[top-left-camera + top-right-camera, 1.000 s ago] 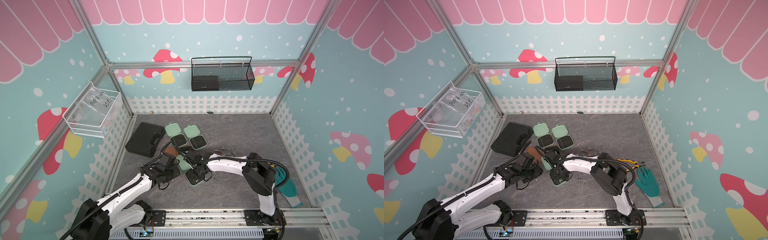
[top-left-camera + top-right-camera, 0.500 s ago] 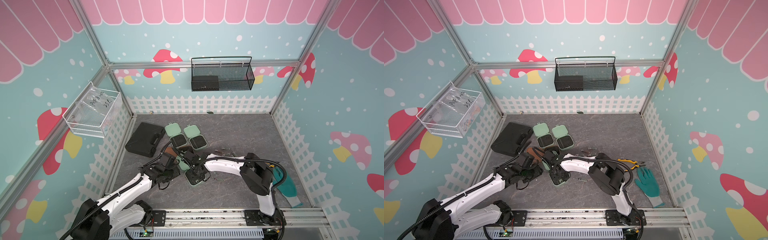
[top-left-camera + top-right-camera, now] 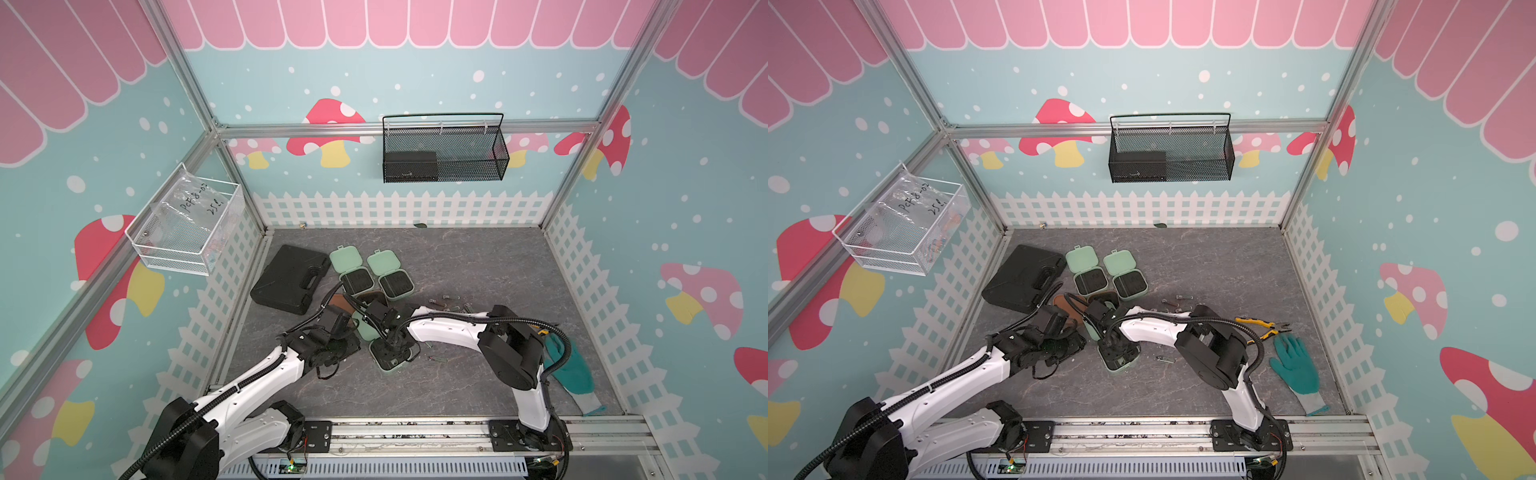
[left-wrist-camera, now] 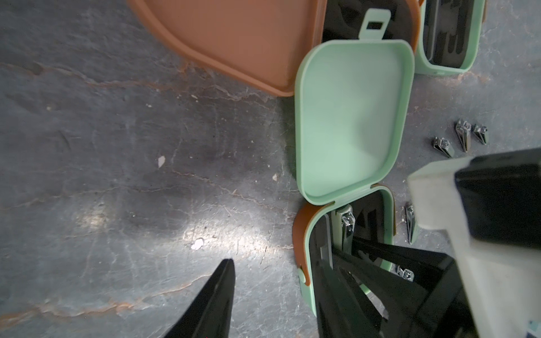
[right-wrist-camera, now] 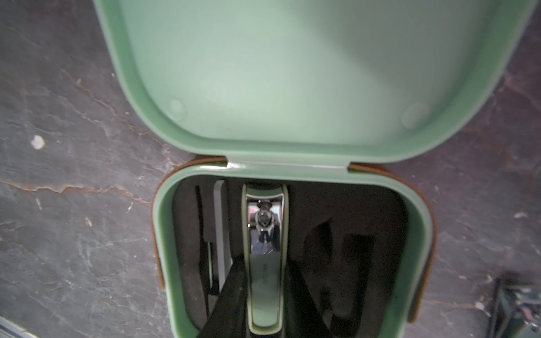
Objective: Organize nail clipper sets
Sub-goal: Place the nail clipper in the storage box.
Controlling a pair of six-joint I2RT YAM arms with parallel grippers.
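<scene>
Peering through the right wrist view, I see the right gripper [image 5: 265, 264] pinching a mint-handled clipper [image 5: 265, 231] in the open mint case [image 5: 421, 234]; both top views hide this, placing that case at six o'clock from the brown case [image 3: 341, 300]. My left gripper [image 4: 282, 263] stands spread beside it.

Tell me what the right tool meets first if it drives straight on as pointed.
Likely the black insert of the open mint case, beneath the clipper the right tool grips.
</scene>
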